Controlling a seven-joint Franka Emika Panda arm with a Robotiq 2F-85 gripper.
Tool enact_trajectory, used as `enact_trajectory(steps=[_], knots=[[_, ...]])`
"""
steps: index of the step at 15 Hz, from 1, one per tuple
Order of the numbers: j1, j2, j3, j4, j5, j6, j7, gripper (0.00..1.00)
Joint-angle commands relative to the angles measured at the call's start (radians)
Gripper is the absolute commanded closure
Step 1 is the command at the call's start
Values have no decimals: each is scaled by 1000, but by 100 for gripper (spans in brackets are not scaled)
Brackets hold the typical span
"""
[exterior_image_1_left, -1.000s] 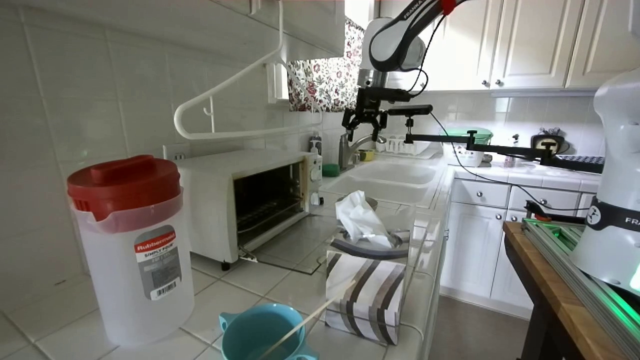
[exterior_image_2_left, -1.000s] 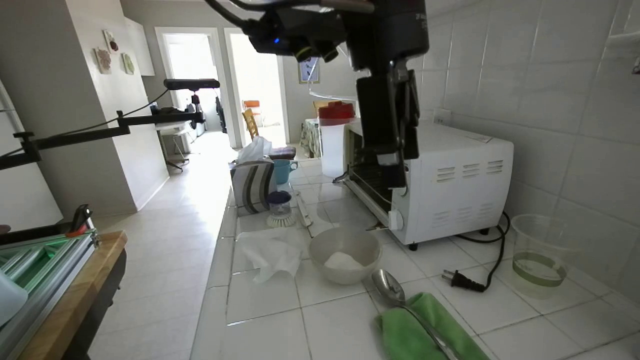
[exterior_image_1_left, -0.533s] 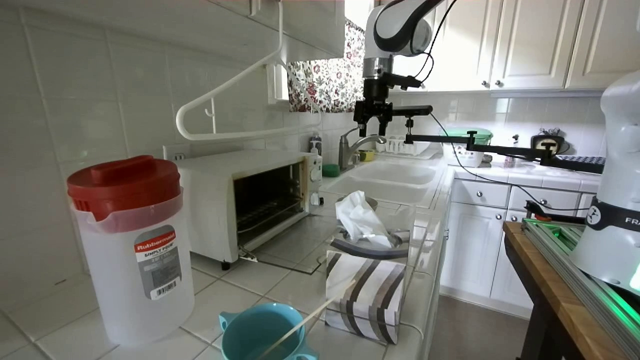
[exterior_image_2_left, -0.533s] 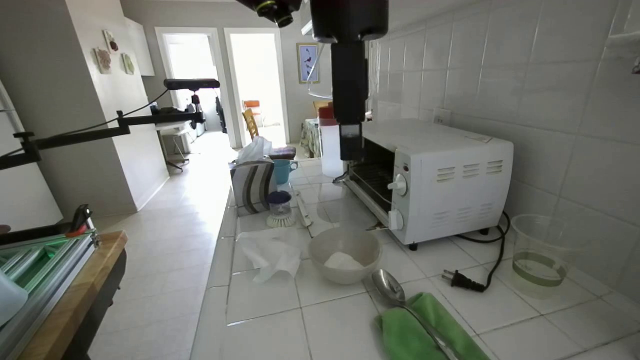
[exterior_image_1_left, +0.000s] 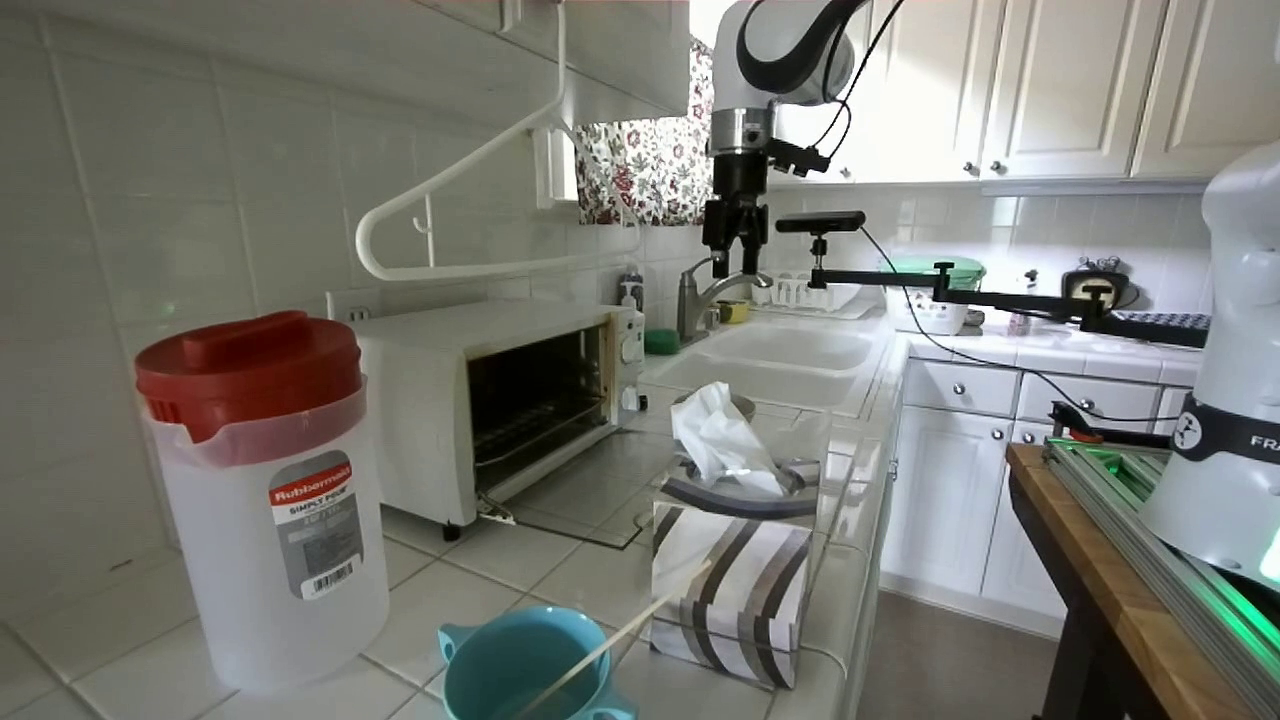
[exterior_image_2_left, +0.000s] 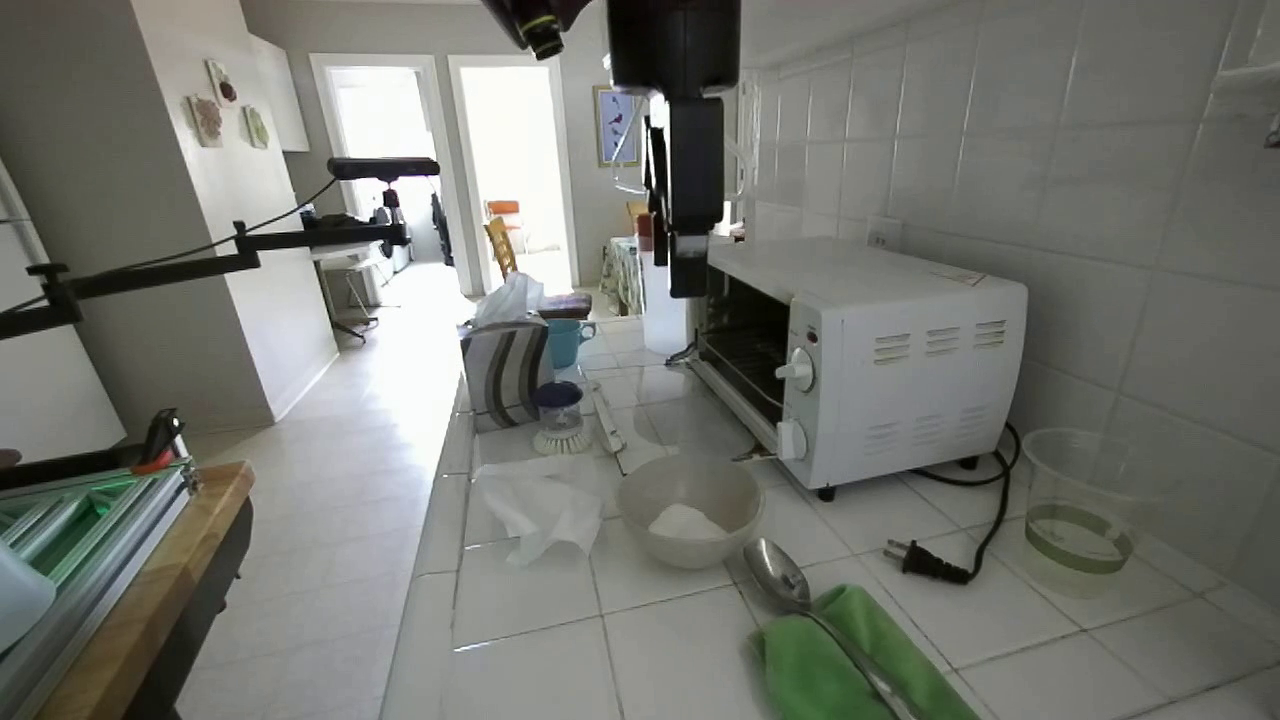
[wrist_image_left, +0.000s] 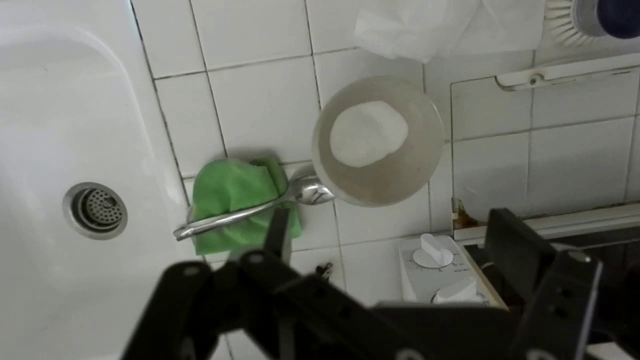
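jaws spread, aloft | bowl (wrist_image_left: 392, 182) with white lump (wrist_image_left: 369, 133) | close around it: spoon (wrist_image_left: 250, 212), tissue (exterior_image_2_left: 545, 505), toaster oven (exterior_image_2_left: 915, 360)

Blown out at the doorways (exterior_image_2_left: 512, 165), upper left in an exterior view; glaring on the floor (exterior_image_2_left: 400, 315) below. Dimmer in wrist view, out of focus at the gripper (wrist_image_left: 392, 227), bottom.

In an exterior view, you look lengthwise along the counter (exterior_image_1_left: 450, 590), close to the pitcher (exterior_image_1_left: 260, 510), toward the far sink (exterior_image_1_left: 780, 367). In an exterior view, you face the far doorways (exterior_image_2_left: 510, 170), the spoon (exterior_image_2_left: 778, 573) near. Both exterior views share the oven (exterior_image_2_left: 925, 380) and tissue box (exterior_image_2_left: 505, 375). The wrist view faces you downward from above, sink left, oven right; an exterior view shares its spoon and cloth (exterior_image_2_left: 820, 670).
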Motion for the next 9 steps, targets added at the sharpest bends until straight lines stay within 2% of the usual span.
enact_trajectory(steps=[1, 9], knots=[[-12, -25, 32, -30, -2, 21, -40, 0], [-9, -1, 56, -8, -2, 9, -8, 0]])
